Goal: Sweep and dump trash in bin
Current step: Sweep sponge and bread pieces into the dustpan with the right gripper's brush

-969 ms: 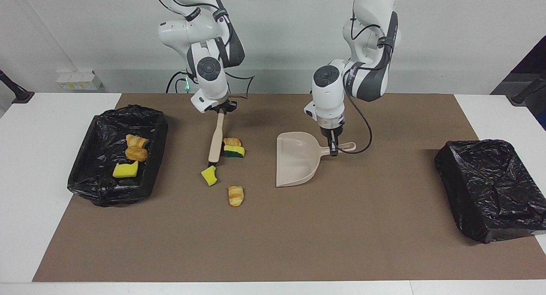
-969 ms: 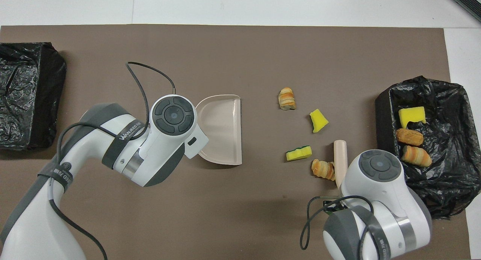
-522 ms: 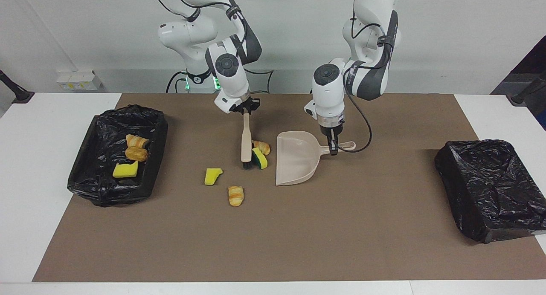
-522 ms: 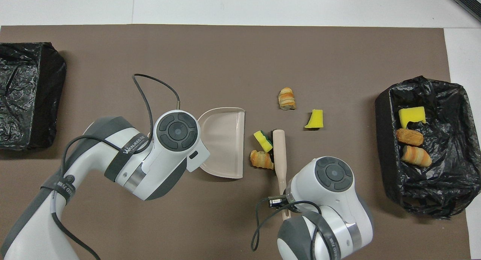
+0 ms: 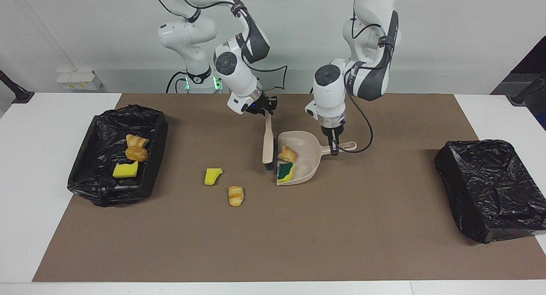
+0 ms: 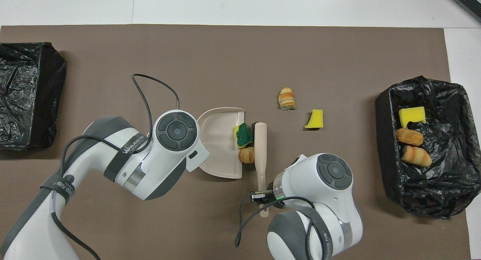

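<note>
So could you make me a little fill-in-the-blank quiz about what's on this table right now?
1. The right gripper holds the ____ by its handle.
2. The left gripper holds the handle of the beige ____.
3. The green-faced sponge lies in the dustpan beside a ____.
4. The number of trash pieces lying loose on the brown mat is ____.

Missing words: brush; dustpan; pastry; two

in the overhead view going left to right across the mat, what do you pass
empty black-lined bin → dustpan → brush → striped pastry → yellow sponge chunk → black-lined bin with trash in it
</note>
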Robot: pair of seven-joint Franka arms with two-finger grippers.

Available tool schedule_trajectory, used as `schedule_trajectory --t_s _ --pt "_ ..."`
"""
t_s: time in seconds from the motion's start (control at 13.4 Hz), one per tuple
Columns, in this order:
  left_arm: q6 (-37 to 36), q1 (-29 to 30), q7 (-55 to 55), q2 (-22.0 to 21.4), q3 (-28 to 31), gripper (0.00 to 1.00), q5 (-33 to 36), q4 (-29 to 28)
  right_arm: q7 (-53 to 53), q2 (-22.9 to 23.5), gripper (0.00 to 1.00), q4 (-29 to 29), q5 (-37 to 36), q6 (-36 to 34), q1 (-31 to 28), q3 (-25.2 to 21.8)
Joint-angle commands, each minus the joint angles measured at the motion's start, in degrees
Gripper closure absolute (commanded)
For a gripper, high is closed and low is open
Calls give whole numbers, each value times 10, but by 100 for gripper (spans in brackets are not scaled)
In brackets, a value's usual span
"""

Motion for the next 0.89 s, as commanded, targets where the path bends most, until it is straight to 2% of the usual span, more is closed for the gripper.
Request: schedule_trajectory --t_s 0.0,0.15,0.22,0.37,0.52,0.67,0.82 --pt "0 2 8 -20 3 100 8 -24 -15 23 100 38 39 8 10 1" --pt "0 2 7 -20 3 100 8 -25 -4 7 100 39 27 -18 10 -2" --pt "1 2 5 -20 3 100 7 -25 12 -9 100 40 3 -58 3 -6" --pt "1 3 1 -20 4 100 7 -24 52 -49 100 43 -102 -118 -18 -9" --pt "3 9 0 -19 4 100 7 -23 56 -57 100 62 -212 -180 -26 -9" --pt "6 13 1 -18 4 100 7 -22 21 -52 100 63 -311 -185 -60 -9" --pt "11 21 1 -14 4 100 6 -18 -64 -37 100 68 -387 -178 -123 -8"
